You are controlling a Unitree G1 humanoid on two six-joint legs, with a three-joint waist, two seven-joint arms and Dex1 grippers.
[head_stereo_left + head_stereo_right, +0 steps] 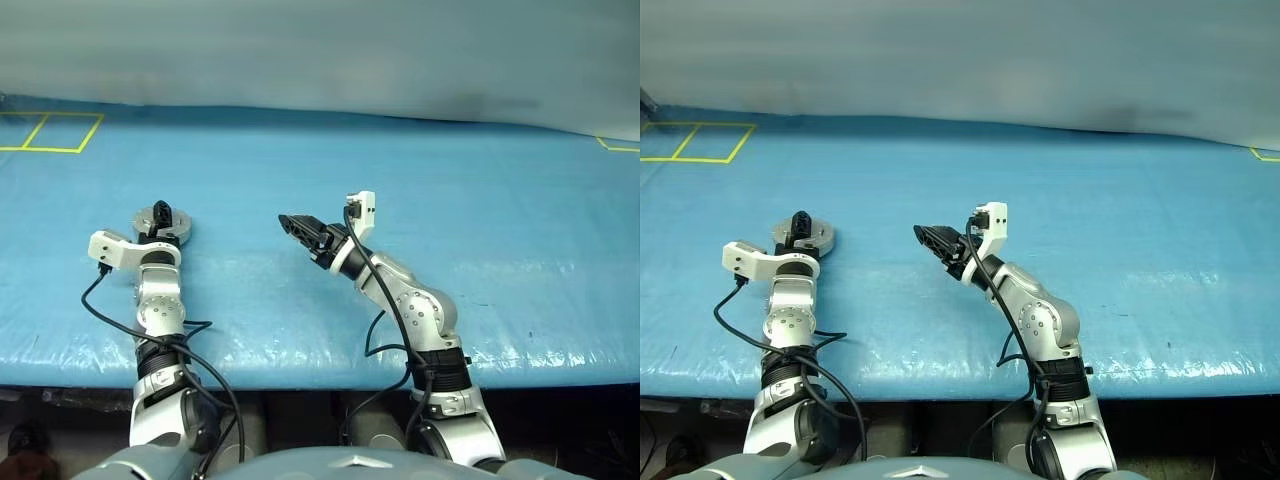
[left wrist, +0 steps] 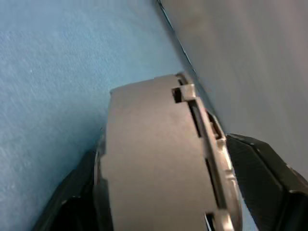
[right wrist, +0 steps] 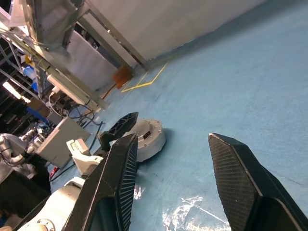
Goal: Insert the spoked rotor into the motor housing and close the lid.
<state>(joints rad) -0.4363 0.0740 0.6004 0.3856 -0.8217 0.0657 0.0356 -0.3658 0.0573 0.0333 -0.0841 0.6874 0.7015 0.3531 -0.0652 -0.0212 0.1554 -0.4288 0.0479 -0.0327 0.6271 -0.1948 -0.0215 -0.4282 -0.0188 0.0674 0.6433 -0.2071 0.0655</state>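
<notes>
Left gripper (image 1: pixel 163 217) jaws spread around the closed motor housing (image 1: pixel 150 222) near the table's (image 1: pixel 480 250) left edge; right gripper (image 3: pixel 175 168) spread, empty

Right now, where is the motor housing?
In the head views, the motor housing sits on the blue table at the robot's left, between the fingers of the left hand, well left of the right hand.

Blue-covered table (image 1: pixel 420 150), yellow tape lines (image 1: pixel 50 132) at far corner, motor housing (image 1: pixel 812 236) resting flat.
</notes>
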